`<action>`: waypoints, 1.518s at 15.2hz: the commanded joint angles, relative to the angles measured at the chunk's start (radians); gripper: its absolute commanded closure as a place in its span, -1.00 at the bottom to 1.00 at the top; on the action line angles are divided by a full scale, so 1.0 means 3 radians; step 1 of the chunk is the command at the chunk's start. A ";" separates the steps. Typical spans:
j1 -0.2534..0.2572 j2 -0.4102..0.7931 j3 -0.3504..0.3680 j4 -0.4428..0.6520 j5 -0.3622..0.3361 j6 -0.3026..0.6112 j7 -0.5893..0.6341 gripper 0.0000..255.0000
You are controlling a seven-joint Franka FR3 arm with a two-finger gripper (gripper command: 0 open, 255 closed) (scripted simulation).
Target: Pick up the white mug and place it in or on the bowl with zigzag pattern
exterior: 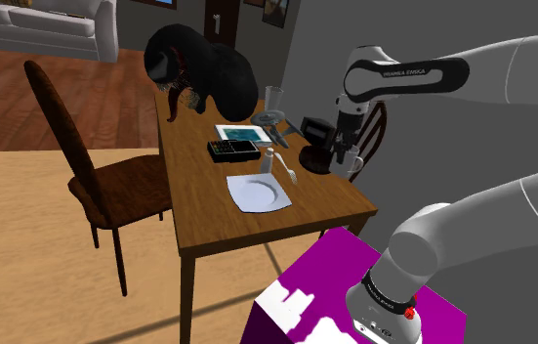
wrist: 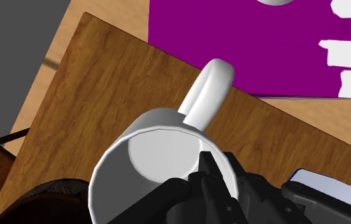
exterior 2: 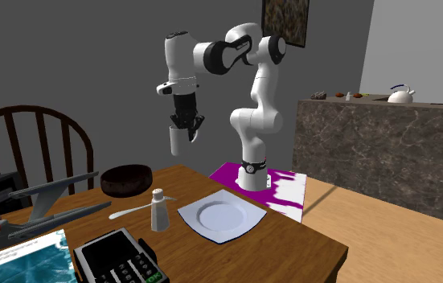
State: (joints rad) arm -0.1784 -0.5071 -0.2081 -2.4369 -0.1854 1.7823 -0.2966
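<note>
Pincer [exterior 2: 186,120] clamped on the rim of the white mug [exterior 2: 178,142], one finger inside its wall and one outside, I hold it mouth-up, well clear of the tabletop [exterior 2: 292,233]. That height should clear the dark bowl [exterior 2: 127,178], which sits below and off to one side, so I judge a short sideways carry comes before lowering.

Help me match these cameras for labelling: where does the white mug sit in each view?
Shoulder view: the white mug hangs under the gripper, near the table's right edge beside the dark bowl.
Second exterior view: the mug is in the air, up and right of the bowl.
Wrist view: the mug is seen from above, the fingers clasping its rim.
Shared landmark: the purple stand top.
</note>
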 commanded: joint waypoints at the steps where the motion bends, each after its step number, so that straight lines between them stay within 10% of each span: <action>1: 0.0004 -0.0008 0.0009 0.0081 0.0008 -0.0090 -0.0006 1.00; 5: 0.0008 -0.0031 0.0025 0.0227 0.0020 -0.0259 -0.0018 1.00; 19: -0.0084 0.1752 -0.0386 0.2170 0.0283 -0.0384 -0.0705 1.00; 23: -0.0089 0.1763 -0.0385 0.2004 0.0284 -0.0208 -0.0691 1.00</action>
State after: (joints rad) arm -0.2045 0.0195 -0.3232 -1.8266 -0.1008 1.7080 -0.5040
